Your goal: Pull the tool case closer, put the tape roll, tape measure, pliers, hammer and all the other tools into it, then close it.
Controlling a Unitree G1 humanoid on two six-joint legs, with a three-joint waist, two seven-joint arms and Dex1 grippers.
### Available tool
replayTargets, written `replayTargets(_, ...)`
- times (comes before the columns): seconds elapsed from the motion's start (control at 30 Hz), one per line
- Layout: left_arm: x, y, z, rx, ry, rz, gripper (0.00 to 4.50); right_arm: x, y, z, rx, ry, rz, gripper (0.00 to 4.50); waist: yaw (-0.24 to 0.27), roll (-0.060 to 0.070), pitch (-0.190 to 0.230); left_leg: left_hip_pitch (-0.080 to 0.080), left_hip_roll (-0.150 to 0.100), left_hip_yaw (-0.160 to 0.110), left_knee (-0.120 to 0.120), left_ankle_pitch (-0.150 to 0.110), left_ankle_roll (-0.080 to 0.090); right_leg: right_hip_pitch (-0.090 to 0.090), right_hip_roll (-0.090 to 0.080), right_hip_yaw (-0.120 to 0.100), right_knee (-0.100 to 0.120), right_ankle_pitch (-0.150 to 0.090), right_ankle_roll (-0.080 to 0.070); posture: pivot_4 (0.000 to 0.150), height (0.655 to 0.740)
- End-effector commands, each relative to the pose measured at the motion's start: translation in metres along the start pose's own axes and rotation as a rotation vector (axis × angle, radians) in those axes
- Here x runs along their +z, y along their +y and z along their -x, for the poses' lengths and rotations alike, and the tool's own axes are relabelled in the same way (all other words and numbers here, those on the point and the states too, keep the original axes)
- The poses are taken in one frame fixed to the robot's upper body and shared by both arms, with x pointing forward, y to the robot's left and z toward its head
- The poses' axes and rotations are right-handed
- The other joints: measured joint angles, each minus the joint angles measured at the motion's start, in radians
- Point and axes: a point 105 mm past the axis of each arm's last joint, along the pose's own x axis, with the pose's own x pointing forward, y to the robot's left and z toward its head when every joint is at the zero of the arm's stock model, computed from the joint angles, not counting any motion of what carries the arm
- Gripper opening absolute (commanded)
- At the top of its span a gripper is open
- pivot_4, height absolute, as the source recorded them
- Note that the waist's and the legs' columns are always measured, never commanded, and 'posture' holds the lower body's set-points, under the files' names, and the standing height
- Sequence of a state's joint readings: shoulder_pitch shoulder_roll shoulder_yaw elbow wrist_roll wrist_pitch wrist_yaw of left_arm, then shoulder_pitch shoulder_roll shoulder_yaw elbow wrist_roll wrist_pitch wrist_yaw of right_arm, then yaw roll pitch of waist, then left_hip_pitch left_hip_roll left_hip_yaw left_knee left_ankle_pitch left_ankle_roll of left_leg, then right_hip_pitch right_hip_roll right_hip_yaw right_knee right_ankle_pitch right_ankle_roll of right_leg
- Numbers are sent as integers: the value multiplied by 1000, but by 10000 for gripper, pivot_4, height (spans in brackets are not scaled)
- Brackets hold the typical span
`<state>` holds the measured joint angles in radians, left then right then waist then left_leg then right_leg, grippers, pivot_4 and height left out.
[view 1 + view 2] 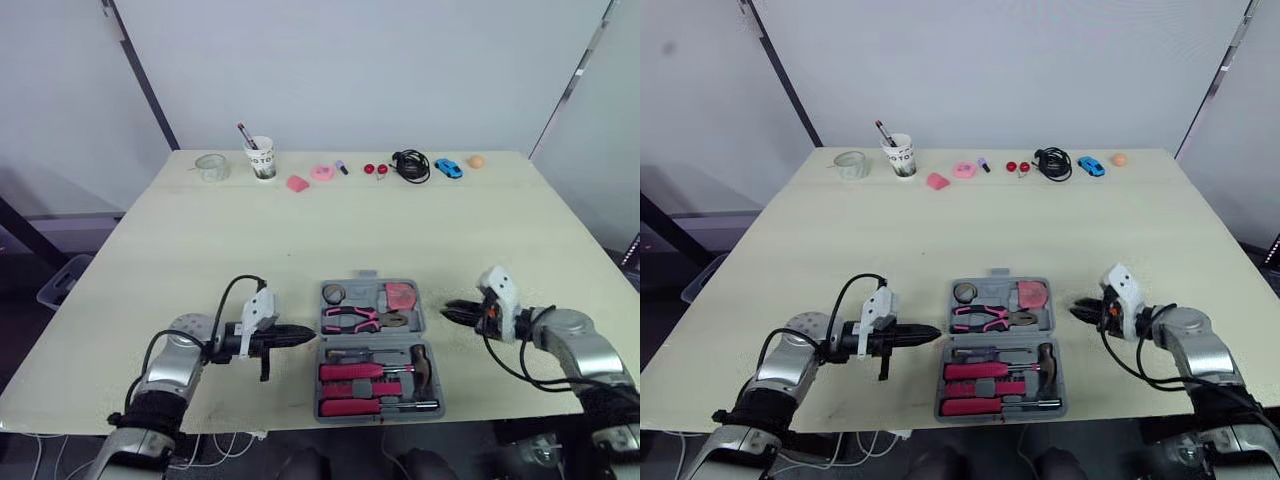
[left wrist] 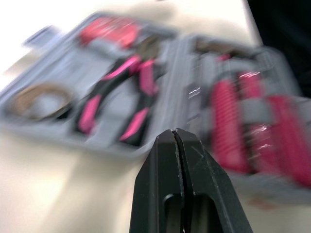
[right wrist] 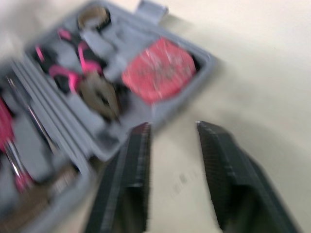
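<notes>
Two grippers: left gripper (image 1: 306, 333) has its fingers pressed together, just beside the case's left edge; right gripper (image 1: 448, 312) has its fingers apart, near the right edge; neither holds anything.
Tool case (image 1: 372, 341): lies open flat between the grippers, near the table's (image 1: 300, 230) front edge.
Far half: tape roll (image 1: 334, 293), pliers (image 1: 350, 320), tape measure (image 1: 400, 295), all seated.
Near half: hammer (image 1: 420, 365), pink-handled screwdrivers (image 1: 355, 372), seated.
Step in hand: packing looks complete; the case is not yet closed.
Next move: probably hook a finger under one half's outer rim, swing it over the hinge, then press it shut.
</notes>
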<state>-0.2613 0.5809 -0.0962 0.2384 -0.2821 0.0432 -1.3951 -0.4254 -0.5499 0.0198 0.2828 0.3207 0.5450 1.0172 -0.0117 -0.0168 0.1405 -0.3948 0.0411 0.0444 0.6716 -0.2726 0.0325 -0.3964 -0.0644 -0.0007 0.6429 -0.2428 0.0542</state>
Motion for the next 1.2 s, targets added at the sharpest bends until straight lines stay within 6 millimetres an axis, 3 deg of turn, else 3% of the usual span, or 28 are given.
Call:
replayTargets(0.03, 10, -22, -15, -126, -4, -30, 0, 14, 1, -8, 55, 6, -116, 27164, 1, 0, 0, 0, 0, 0, 0, 0, 0, 0, 0, 0, 0, 0, 0, 1500, 7400)
replayTargets(0.07, 8, -28, -20, -149, 11, -29, 0, 14, -1, -12, 59, 23, -131, 33567, 2, 0, 0, 0, 0, 0, 0, 0, 0, 0, 0, 0, 0, 0, 0, 1500, 7400)
replayTargets(0.2, 3, -38, -35, -201, 59, -10, 0, 8, -8, -24, 57, 90, -172, 44052, 2, 0, 0, 0, 0, 1, 0, 0, 0, 0, 0, -1, 0, 0, 0, 1500, 7400)
replayTargets(0.3, -10, -44, -41, -234, 138, -11, 0, 6, -8, -35, 76, 119, -212, 44052, -1, 1, 0, 0, 0, 2, 0, 0, 0, 0, 0, -1, 0, 0, 0, 1500, 7400)
replayTargets(0.47, -22, -35, -52, -154, 186, 23, 0, 14, -10, -51, 95, 102, -253, 44052, -3, 1, 1, 0, -1, 3, 0, 0, 0, 0, 1, -1, 0, 0, 0, 1500, 7400)
replayTargets(0.6, -35, -44, -50, -179, 242, 20, 0, 17, -4, -66, 136, 103, -272, 44052, -2, 1, 0, 0, 0, 3, -1, 0, 0, 0, 1, -1, 0, 0, 0, 1500, 7400)
replayTargets(0.73, -36, -43, -53, -163, 248, 15, 0, 20, 1, -76, 172, 68, -288, 44052, -7, 1, 0, 1, 0, 3, -1, 0, 0, 0, 1, 0, 0, 0, 0, 1500, 7400)
replayTargets(1.03, -36, -46, -54, -158, 247, 18, 0, 34, 10, -79, 283, -14, -292, 44052, -11, 2, 0, 4, 0, 3, -2, 0, 0, 0, 1, 3, 2, 0, 0, 1500, 7400)
replayTargets(1.2, -30, -42, -51, -126, 225, 33, 0, 49, 17, -71, 392, -63, -258, 44052, -11, 2, 0, 4, 0, 3, -2, 0, 0, 0, 1, 4, 2, 0, 0, 1500, 7400)
